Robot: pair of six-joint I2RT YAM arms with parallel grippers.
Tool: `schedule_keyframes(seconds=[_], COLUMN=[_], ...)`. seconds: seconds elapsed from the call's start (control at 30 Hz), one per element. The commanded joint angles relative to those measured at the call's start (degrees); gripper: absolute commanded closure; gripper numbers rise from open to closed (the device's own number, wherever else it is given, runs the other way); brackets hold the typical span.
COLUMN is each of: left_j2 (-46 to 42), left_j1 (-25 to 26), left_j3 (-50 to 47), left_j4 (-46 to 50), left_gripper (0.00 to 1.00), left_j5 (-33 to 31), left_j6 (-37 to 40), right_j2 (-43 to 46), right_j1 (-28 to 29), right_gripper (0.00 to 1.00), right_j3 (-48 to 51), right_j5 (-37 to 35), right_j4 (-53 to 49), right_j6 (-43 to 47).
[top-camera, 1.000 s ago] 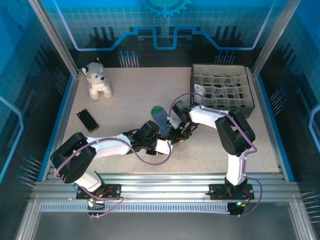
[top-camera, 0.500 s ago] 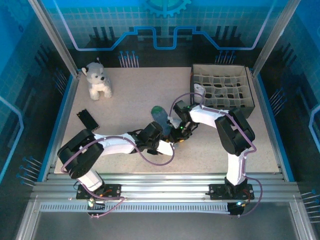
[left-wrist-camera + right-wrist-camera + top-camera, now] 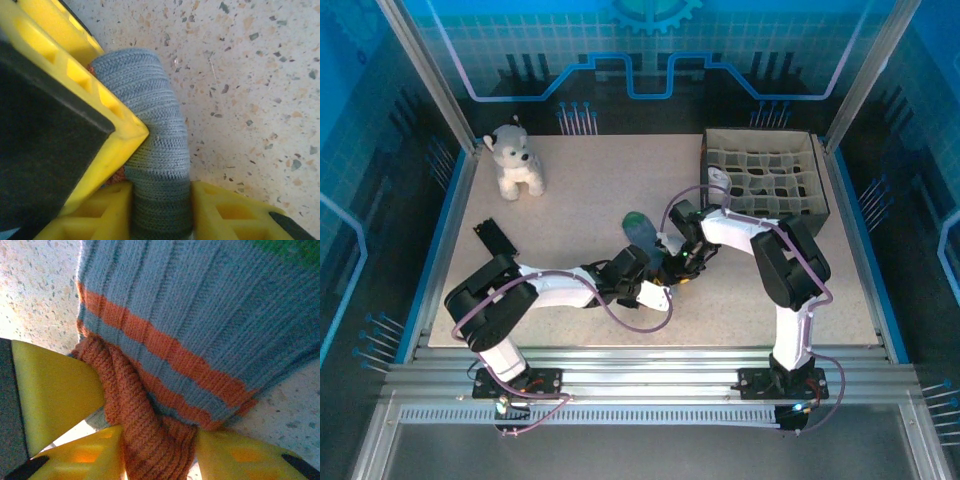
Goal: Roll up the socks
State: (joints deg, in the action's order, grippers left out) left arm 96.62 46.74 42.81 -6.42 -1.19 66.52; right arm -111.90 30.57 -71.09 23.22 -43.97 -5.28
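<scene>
Teal-green sock [image 3: 642, 232] mid-worktop [image 3: 580, 190], clamped twice: by left tool [image 3: 162, 210] across a grey-blue band [image 3: 155, 125], by right tool [image 3: 160, 455] on the orange cuff [image 3: 135, 405]. Tools close together.

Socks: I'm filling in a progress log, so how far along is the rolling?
Done: nothing looks finished; the sock has its toe end lying stretched out on the table. In hand: the left gripper pinches a curled grey-blue fold, and the right gripper pinches the orange cuff. Left: most of the rolling.
</scene>
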Motion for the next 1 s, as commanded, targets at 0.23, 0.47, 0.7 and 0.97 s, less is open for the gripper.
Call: schedule_keyframes(seconds=[0.23, 0.47, 0.7, 0.97], left_j2=[2.97, 0.59, 2.24, 2.43], left_j1=[0.63, -1.46, -3.9, -6.14], left_j3=[-1.19, 2.71, 9.73, 12.1], left_j4=[5.08, 16.52, 29.19, 32.94], left_gripper=[1.0, 1.0, 1.0, 1.0], left_j5=[-1.03, 9.37, 15.95, 18.99], left_j6=[-0.93, -5.31, -5.13, -4.56], right_j2=[-0.81, 10.1, 24.11, 40.84], right_j1=[-2.28, -5.27, -6.42, -2.32], right_gripper=[0.57, 0.53, 0.52, 0.52], right_j3=[3.94, 11.34, 22.7, 45.25], right_j5=[-1.72, 1.73, 0.59, -0.36], right_j4=[-2.27, 9.07, 24.4, 62.88], right_j6=[-0.04, -3.9, -5.22, -4.45])
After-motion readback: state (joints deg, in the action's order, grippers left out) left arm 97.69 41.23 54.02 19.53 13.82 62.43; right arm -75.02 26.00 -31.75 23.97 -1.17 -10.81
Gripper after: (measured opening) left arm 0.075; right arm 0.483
